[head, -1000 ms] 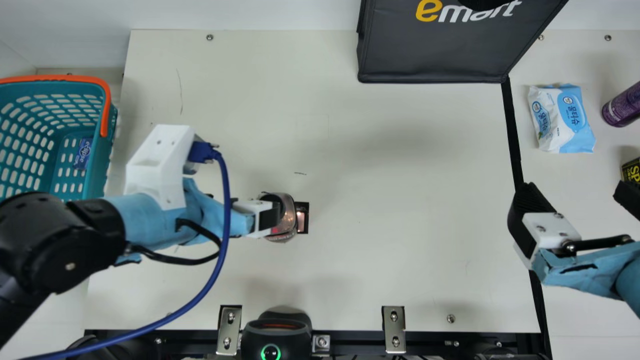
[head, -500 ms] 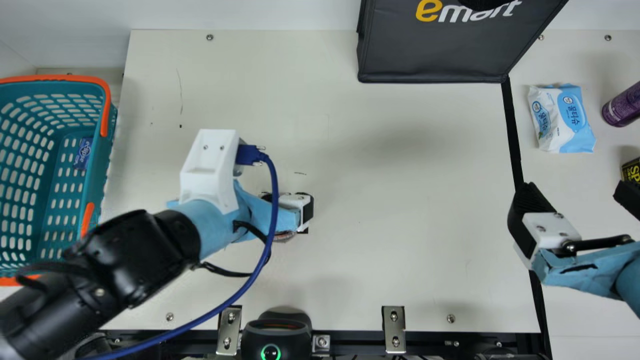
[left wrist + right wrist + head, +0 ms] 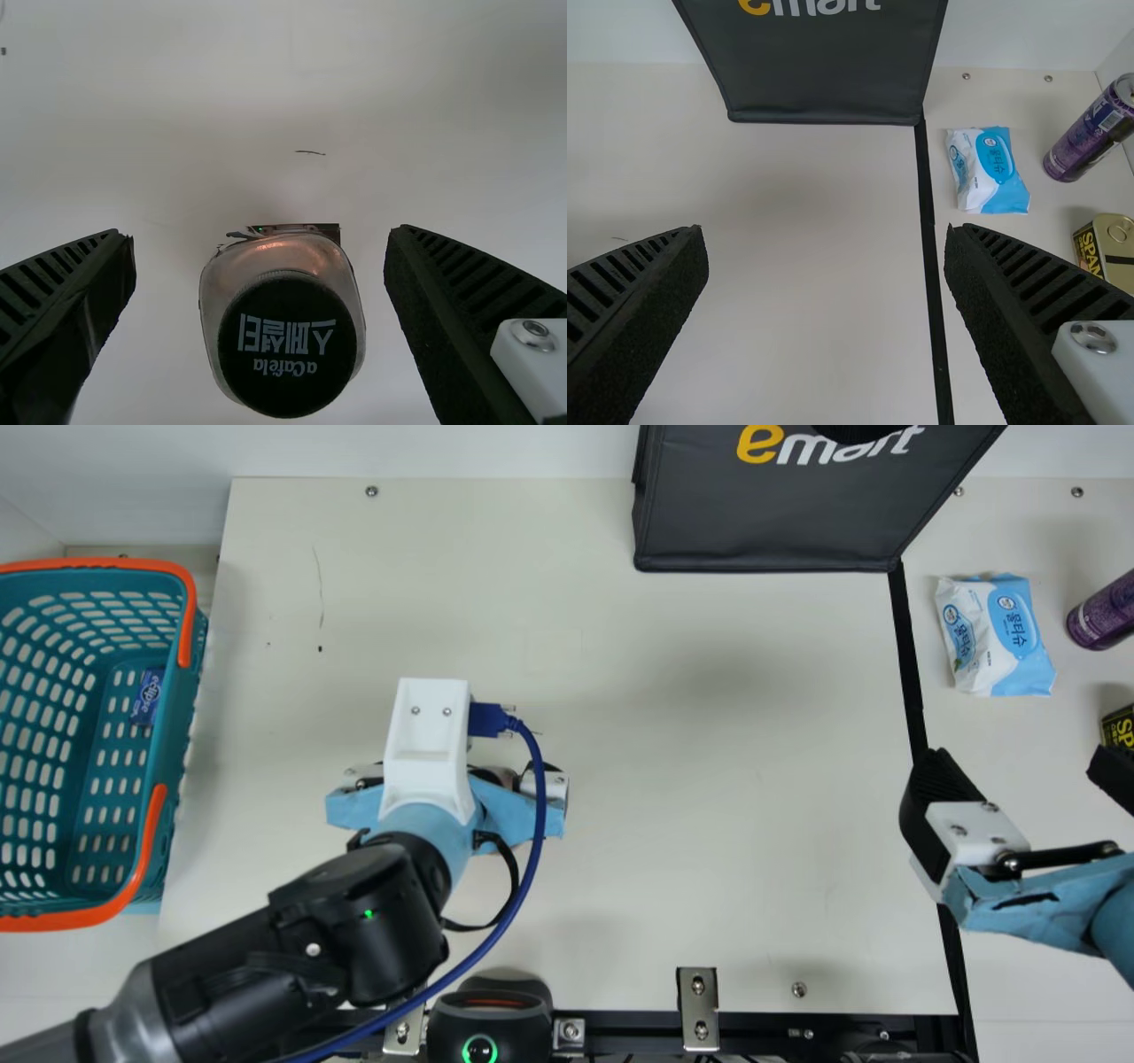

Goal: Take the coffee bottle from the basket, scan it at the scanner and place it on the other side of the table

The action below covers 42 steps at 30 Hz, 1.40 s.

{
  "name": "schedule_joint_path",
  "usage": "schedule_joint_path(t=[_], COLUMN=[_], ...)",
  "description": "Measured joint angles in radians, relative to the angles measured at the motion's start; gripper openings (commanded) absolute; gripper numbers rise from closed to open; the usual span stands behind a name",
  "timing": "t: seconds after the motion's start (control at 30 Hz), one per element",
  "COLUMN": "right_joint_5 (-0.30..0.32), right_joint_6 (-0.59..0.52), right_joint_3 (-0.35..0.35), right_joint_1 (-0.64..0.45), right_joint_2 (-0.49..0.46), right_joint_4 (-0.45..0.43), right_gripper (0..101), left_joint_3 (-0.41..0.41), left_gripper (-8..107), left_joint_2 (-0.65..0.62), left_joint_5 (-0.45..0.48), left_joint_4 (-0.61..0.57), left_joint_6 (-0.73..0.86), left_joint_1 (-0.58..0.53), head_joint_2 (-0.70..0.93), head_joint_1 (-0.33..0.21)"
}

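Black-capped coffee bottle (image 3: 286,345), upright on cream table (image 3: 726,850), left pincer (image 3: 516,802) wide over it, right pincer (image 3: 1025,775) wide too

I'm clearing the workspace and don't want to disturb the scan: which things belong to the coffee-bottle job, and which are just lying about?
Job:
- bottle
- basket
- table
- scanner: dark window by the bottle or green-ringed device, can't tell which

Lying about:
- blue pack in the basket
- wipes
- purple can
- tin
- bag
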Motion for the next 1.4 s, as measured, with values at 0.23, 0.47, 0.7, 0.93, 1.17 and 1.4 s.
schedule_joint_path(t=[0.23,0.47,0.7,0.93,1.17,1.4], right_joint_5=[0.0,0.0,0.0,0.0,0.0,0.0], right_joint_6=[0.0,0.0,0.0,0.0,0.0,0.0], right_joint_3=[0.0,0.0,0.0,0.0,0.0,0.0], right_joint_1=[0.0,0.0,0.0,0.0,0.0,0.0], right_joint_2=[0.0,0.0,0.0,0.0,0.0,0.0], right_joint_4=[0.0,0.0,0.0,0.0,0.0,0.0], right_gripper=[95,95,95,95,95,95], left_joint_3=[-0.017,-0.036,-0.053,-0.058,-0.044,-0.016], left_gripper=[90,83,37,-8,-8,-8], left_joint_2=[0.039,0.068,0.089,0.075,0.01,-0.092], left_joint_5=[0.05,0.094,0.116,0.125,0.099,0.03], left_joint_4=[0.047,0.065,0.065,0.073,0.036,-0.052], left_joint_6=[-0.077,-0.127,-0.154,-0.152,-0.054,0.126], left_joint_1=[-0.045,-0.083,-0.097,-0.099,-0.087,-0.051], head_joint_2=[0.0,0.002,0.0,0.0,0.0,0.0], head_joint_1=[0.0,0.0,0.0,0.0,0.0,0.0])
